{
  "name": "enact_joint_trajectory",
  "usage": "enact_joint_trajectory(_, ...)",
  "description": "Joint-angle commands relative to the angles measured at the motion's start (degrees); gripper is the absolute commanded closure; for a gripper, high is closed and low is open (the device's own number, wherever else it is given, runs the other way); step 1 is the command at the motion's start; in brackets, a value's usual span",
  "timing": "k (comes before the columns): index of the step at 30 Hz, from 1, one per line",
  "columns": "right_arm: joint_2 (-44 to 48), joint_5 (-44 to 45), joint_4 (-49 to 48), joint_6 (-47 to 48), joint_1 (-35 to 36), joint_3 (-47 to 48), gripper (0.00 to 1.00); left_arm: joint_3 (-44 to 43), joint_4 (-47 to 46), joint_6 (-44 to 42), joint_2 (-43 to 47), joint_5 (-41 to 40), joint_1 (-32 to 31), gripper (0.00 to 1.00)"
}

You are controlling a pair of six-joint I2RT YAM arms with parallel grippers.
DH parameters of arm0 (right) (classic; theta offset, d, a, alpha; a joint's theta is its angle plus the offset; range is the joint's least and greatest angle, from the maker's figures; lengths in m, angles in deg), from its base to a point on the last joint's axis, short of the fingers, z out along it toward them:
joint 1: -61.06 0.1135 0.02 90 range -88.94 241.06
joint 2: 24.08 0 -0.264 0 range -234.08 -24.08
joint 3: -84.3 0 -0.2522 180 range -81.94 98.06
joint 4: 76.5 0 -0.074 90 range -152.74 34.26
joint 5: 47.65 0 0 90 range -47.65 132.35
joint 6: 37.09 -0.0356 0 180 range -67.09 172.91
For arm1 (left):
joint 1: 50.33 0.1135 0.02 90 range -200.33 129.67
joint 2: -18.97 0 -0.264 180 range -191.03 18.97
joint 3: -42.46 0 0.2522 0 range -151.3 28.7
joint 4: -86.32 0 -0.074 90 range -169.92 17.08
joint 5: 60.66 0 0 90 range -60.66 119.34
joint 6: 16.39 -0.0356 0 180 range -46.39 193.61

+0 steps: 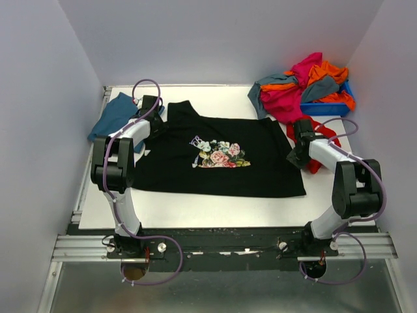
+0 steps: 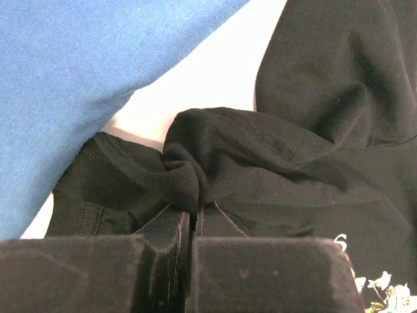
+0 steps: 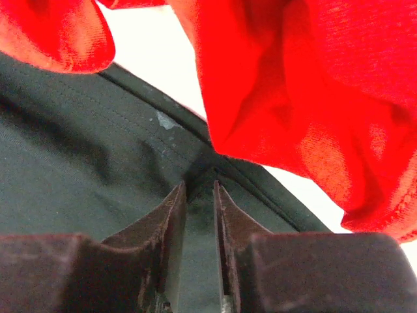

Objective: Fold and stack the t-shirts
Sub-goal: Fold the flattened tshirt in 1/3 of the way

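A black t-shirt (image 1: 221, 173) with a floral chest print lies spread flat across the middle of the table. My left gripper (image 1: 155, 129) (image 2: 192, 212) is at its far left corner, shut on a bunched fold of the black cloth (image 2: 195, 156). A plain teal-blue t-shirt (image 1: 114, 116) (image 2: 78, 72) lies just left of it. My right gripper (image 1: 294, 156) (image 3: 200, 186) sits low at the black shirt's right hem (image 3: 163, 124). Its jaws stand slightly apart with the hem puckered at their tips. A red t-shirt (image 1: 314, 164) (image 3: 313, 98) lies right beside that gripper.
At the back right, a heap of magenta, orange and grey-blue shirts (image 1: 303, 85) spills over a small blue bin (image 1: 324, 107). White walls close in the table (image 1: 215, 208) on the left, back and right. The teal shirt hangs over the table's left edge.
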Motion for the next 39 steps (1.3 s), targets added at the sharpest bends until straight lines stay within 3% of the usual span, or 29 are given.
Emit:
enact_joint_trajectory(1, 0.0, 1.8, 0.6, -3.8, -1.0, 0.1, 0.76, 0.4, -0.6, -1.0, 2.5, -0.2, -0.2, 1.0)
enact_joint_trajectory(6, 0.9, 1.9, 0.9, -3.6, -2.3, 0.7, 0.98, 0.2, -0.5, -1.1, 2.3, -0.5, -0.1, 1.0)
enact_joint_trajectory(22, 2.7, 3.4, 1.9, -3.6, -2.4, 3.8, 0.99, 0.4, 0.1, -1.7, 4.1, -2.5, -0.2, 1.0)
enact_joint_trajectory(23, 2.3, 2.7, 1.9, -2.9, -2.5, 4.2, 0.94, 0.4, 0.0, -1.7, 4.3, -2.5, -0.2, 1.0)
enact_joint_trajectory(26, 2.3, 3.4, 3.0, -3.5, -2.6, 4.4, 0.41, 0.7, 0.1, -1.7, 4.4, -2.5, -0.1, 1.0)
enact_joint_trajectory(32, 5.2, 4.5, 1.2, -3.2, -8.0, 2.6, 0.15, 3.0, -1.9, -1.6, 5.9, -2.6, -0.1, 0.96)
enact_joint_trajectory(39, -5.4, -8.3, -1.0, -4.6, -21.0, 6.8, 0.15, 3.6, -2.4, -1.6, 7.2, -1.5, -0.1, 0.95)
